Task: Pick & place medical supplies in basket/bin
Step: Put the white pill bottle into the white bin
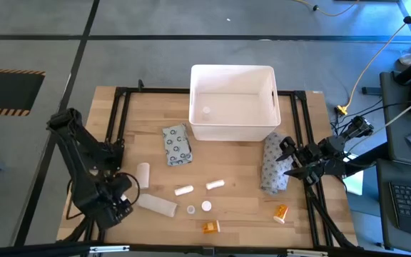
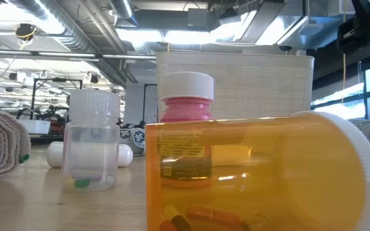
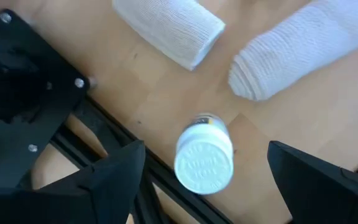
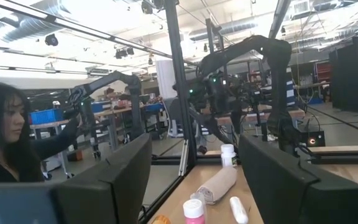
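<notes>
— Bottle first: where does it lie from the left gripper (image 3: 205, 148)?
— Straight ahead of it. The white bottle (image 3: 204, 165) sits between the spread fingers (image 3: 114, 180), untouched, at the table's near left corner just beside the black frame rail. Its cap faces the wrist camera, so I judge its long axis runs roughly along the approach, not across the jaws

— And the right gripper (image 4: 194, 146)?
— Only partly open and empty. It waits at the table's right edge, beside a long grey bundle (image 1: 273, 164), so the left arm is clearly the nearer one to the bottle

— Where is the bin (image 1: 232, 75)?
— At the far middle of the table, well apart from the left gripper, up and to that arm's right. One small white item (image 1: 206, 111) already lies inside

— Count the rest
— From above: two orange bottles (image 1: 210, 227) (image 1: 281, 213), two white rolls (image 1: 143, 173) (image 1: 157, 205), two small white bottles on their sides (image 1: 184, 190) (image 1: 215, 185), and two little upright pieces with round white tops (image 1: 191, 209) (image 1: 206, 205). One flat grey packet (image 1: 178, 144) lies near the bin's left front corner. The bottle at the left gripper is hidden under that arm from above
</notes>
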